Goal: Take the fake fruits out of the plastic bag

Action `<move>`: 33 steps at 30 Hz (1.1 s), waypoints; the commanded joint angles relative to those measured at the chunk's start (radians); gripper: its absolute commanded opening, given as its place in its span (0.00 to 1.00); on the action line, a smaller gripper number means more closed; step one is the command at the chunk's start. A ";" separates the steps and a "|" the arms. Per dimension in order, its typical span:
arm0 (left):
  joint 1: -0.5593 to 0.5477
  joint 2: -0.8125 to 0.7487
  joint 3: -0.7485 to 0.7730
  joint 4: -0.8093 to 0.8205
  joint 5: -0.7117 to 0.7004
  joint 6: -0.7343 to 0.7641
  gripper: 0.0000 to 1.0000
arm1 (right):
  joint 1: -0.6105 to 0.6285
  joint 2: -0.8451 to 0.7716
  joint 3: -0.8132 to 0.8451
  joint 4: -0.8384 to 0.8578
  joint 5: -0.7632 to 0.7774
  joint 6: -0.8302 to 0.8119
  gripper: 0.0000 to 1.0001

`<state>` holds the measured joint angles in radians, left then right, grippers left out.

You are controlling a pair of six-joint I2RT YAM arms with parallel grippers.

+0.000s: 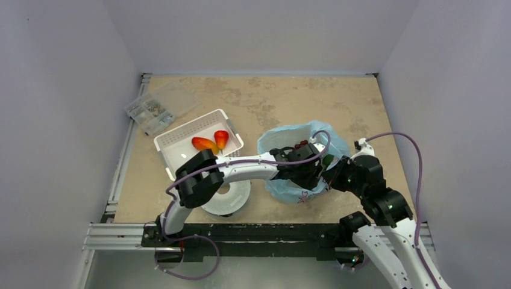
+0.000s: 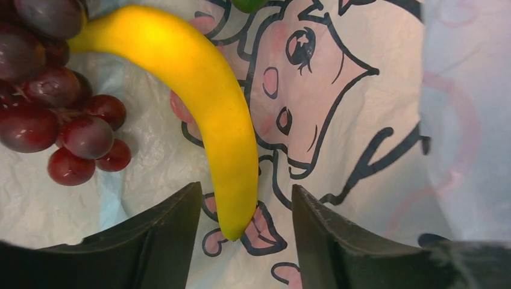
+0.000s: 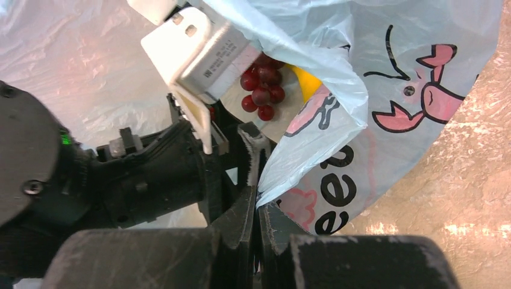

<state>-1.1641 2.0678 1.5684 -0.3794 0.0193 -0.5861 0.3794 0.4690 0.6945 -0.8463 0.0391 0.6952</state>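
The fingers (image 2: 163,241) of the left gripper (image 2: 246,195) are held spread either side of the banana (image 2: 211,102) tip inside the plastic bag (image 1: 280,135), grapes (image 2: 60,120) beside it. The bag's edge is pinched between the fingers (image 3: 244,217) of the right gripper (image 3: 258,201). Two red-orange fruits (image 1: 221,138) are seen in the white basket (image 1: 181,144) nearby.

In the right wrist view, low in the middle, the plastic bag (image 3: 416,150) has fat black letters (image 3: 337,180) that read "ee"; the rest is hidden. The label (image 3: 220,57) on the white box (image 3: 181,36), upper left, has print too small to read.
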 commanded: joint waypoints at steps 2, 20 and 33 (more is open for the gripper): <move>-0.020 0.038 0.041 0.036 -0.050 -0.042 0.59 | 0.004 -0.016 0.037 0.020 0.002 -0.016 0.00; -0.029 0.087 0.064 -0.030 -0.191 -0.039 0.31 | 0.004 -0.022 0.031 0.022 0.001 -0.013 0.00; -0.028 -0.135 0.063 -0.079 -0.212 0.028 0.04 | 0.004 -0.006 0.025 0.023 0.017 -0.016 0.00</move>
<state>-1.1881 2.0518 1.6211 -0.4591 -0.1661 -0.5903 0.3794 0.4580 0.6945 -0.8455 0.0372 0.6952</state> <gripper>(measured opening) 0.358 0.003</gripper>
